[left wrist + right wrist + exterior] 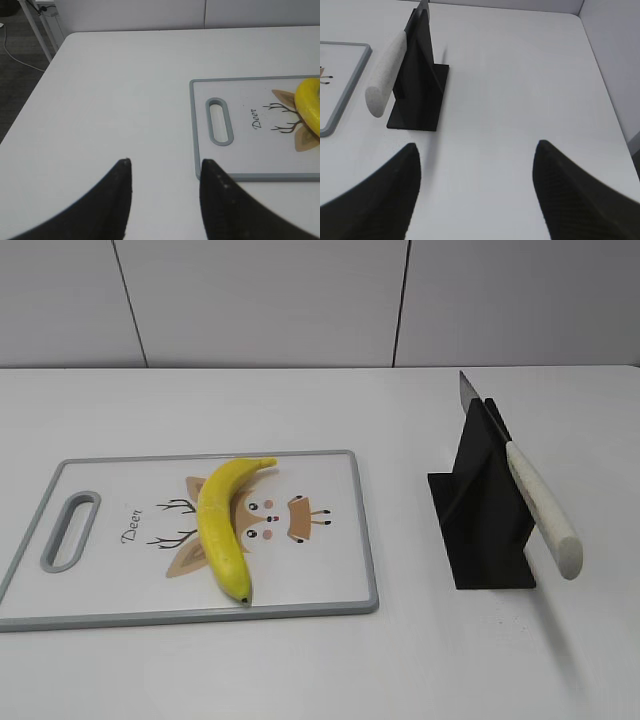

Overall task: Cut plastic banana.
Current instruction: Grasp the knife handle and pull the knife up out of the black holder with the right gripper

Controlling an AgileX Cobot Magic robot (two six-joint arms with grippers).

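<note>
The yellow plastic banana [222,525] lies whole on a white cutting board [330,580] with a grey rim and a deer drawing. Part of the banana shows at the right edge of the left wrist view [309,102]. A knife with a cream handle [543,510] rests slanted in a black stand [480,510], blade tip up; it also shows in the right wrist view [385,75]. My left gripper [165,162] is open and empty above the table, left of the board. My right gripper [477,147] is open and empty, on the near right of the stand. Neither gripper shows in the exterior view.
The white table [400,660] carries the board on the left and the knife stand [420,85] on the right. The table's left edge [35,95] and right edge [607,90] show in the wrist views. A wall stands behind the table.
</note>
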